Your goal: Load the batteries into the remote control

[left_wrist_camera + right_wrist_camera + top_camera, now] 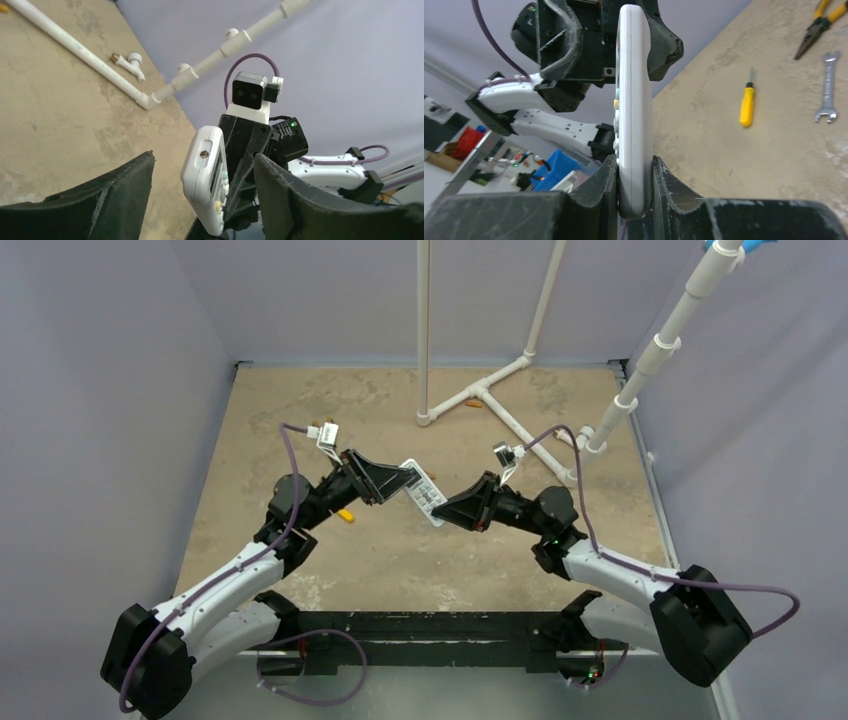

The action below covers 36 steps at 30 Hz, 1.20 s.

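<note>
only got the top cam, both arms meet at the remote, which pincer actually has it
Observer: The right pincer. Its wrist camera shows both fingers pressed on one end of the remote.
Operator: and the left one
Observer: The left pincer is open, with a gap between each finger and the remote.
Operator: any tools i cant see
Observer: Pliers and a wrench lie on the table beside a yellow screwdriver.

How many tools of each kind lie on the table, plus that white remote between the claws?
screwdriver: 1
pliers: 1
wrench: 1
remote control: 1
Total: 4
</note>
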Each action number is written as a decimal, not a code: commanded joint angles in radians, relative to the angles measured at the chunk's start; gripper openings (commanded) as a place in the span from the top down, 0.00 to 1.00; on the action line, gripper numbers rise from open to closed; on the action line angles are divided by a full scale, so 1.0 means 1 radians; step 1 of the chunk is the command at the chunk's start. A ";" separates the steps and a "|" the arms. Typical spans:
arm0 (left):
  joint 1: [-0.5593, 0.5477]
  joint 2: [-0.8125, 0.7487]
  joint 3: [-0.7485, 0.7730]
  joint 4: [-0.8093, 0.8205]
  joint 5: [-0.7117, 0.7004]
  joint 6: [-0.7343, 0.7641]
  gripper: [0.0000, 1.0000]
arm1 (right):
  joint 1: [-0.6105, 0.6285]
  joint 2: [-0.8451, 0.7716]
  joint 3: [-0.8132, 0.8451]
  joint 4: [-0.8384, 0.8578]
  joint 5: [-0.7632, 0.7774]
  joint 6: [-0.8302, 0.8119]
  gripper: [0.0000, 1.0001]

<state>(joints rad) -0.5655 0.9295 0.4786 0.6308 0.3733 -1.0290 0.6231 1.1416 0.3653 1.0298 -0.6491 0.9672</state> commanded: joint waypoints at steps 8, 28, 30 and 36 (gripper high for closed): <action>0.001 -0.028 0.235 -0.494 -0.099 0.049 0.08 | 0.136 -0.238 0.067 -0.606 0.667 -0.622 1.00; 0.000 0.078 0.370 -0.738 -0.080 -0.012 0.13 | 0.638 -0.037 0.090 -0.385 1.307 -1.406 1.00; 0.000 0.084 0.366 -0.735 -0.073 -0.017 0.14 | 0.654 -0.033 0.096 -0.371 1.332 -1.433 1.00; 0.001 0.100 0.369 -0.724 -0.047 -0.022 0.16 | 0.691 0.027 0.113 -0.292 1.440 -1.538 1.00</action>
<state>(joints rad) -0.5652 1.0218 0.8268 -0.1291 0.2913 -1.0378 1.2915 1.1324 0.4526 0.6125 0.6842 -0.4671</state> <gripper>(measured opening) 0.853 0.221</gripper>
